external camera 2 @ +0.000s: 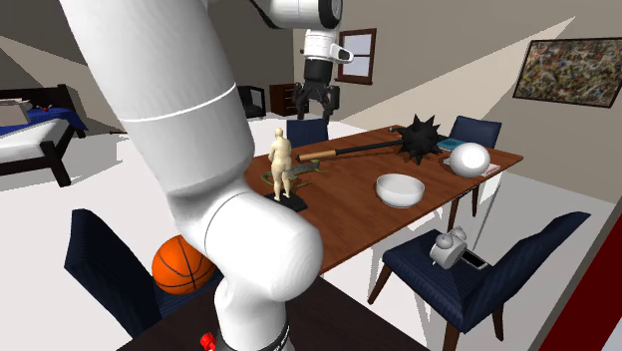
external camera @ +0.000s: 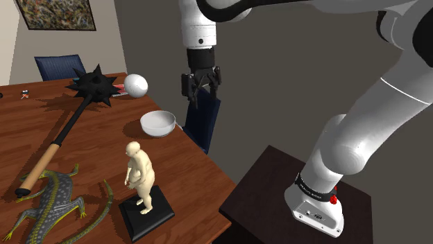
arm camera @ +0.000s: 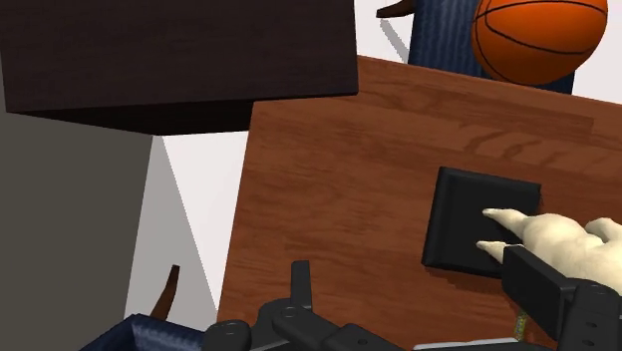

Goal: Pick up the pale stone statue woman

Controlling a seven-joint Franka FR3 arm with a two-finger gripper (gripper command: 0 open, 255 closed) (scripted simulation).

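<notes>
- The gripper hangs high over the table's long edge, past the white bowl. Its jaws stand apart with nothing between them.
- The pale statue of a woman stands upright on a black square base. It is at the near end of the wooden table, well apart from the gripper.
- The wrist view shows the statue's legs and base from above, just beside one black finger and untouched. It also shows the dark stand top meeting the table's corner.
- The second exterior view adds a basketball on a chair seat, a small white alarm clock on another seat, and a bed far off.
- The shoulder view shows the lizard figure, lying flat beside the statue's base.
- Counted: one statue, one bowl, one spiked mace, one white ball, one lizard, one basketball, and four blue chairs.
- The base sits close to the table's edge on the stand's side, with one corner near the rim.
- Bare wood lies between the statue and the bowl, and the air above the statue is open.
</notes>
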